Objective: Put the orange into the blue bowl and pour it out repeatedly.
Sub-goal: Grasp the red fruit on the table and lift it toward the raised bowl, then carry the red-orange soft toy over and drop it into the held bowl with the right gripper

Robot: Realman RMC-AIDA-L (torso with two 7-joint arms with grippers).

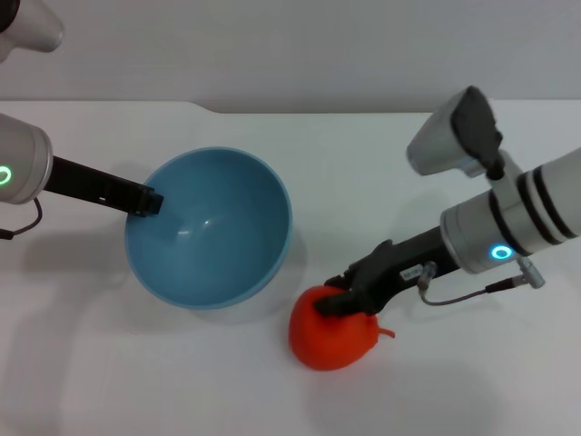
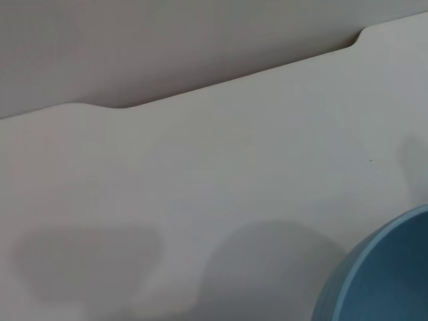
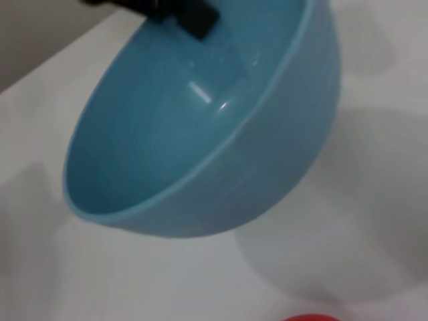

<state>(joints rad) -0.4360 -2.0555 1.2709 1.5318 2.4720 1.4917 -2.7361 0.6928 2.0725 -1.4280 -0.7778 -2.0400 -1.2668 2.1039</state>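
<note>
Orange sits on the white table just beside the blue bowl, with the right gripper over its top, fingers closing on the fruit. The left gripper clamps the bowl's rim on the robot's left side, holding the bowl tilted so that it opens toward the fruit.

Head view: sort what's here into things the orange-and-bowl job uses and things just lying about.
Part of the job:
orange, on the table under the right gripper
blue bowl, empty, tilted, its rim held by the left gripper

Just lying about:
nothing loose; only the white table itself
</note>
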